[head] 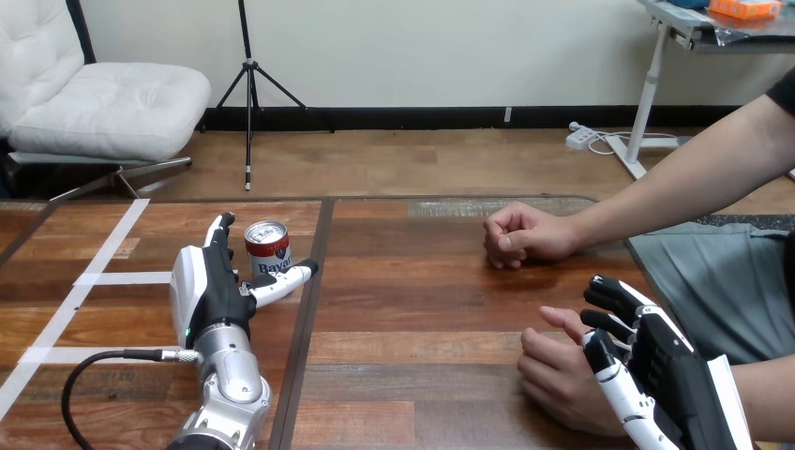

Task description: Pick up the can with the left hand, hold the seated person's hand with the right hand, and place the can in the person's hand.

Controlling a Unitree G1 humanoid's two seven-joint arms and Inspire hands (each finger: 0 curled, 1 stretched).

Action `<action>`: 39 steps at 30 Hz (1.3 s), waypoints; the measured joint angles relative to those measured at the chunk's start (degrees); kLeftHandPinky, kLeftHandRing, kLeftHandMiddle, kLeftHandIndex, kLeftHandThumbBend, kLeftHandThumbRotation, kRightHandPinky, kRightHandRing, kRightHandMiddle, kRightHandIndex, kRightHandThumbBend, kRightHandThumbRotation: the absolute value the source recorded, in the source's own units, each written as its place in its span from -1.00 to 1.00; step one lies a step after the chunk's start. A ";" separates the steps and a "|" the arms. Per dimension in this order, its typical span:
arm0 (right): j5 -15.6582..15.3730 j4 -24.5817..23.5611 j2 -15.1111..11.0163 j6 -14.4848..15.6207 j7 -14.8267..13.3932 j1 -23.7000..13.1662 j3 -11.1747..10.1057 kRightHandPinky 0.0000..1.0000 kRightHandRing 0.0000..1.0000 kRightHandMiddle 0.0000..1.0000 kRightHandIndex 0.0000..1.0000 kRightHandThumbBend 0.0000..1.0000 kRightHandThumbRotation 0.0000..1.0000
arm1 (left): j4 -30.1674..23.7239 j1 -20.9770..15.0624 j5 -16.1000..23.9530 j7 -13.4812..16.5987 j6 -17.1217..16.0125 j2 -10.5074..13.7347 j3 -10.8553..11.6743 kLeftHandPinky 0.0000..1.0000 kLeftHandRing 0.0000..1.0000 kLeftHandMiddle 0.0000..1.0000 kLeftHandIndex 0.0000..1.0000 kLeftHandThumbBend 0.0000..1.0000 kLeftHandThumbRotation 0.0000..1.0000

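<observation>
My right hand point(661, 380) hovers above the person's near hand point(561, 375), empty. My left hand point(211, 292) flanks the can point(267, 246), wide open. I'd close it next.

There is one can point(267, 248), left of centre on the one bench point(412, 309). There are two robot hands: the left hand point(211, 286) at lower left, just beside the can, and the right hand point(647, 361) at lower right. The person also shows two hands: the person's upper hand point(520, 234) right of centre, and the person's lower hand point(562, 380) at lower right, next to the right hand.
</observation>
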 measured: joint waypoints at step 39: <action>-1.87 -1.66 0.11 0.01 -0.39 0.28 0.22 0.44 0.62 0.69 0.66 0.04 0.25 | 0.00 -0.02 -0.24 2.16 -2.31 -0.85 0.26 0.40 0.58 0.65 0.63 0.45 -1.00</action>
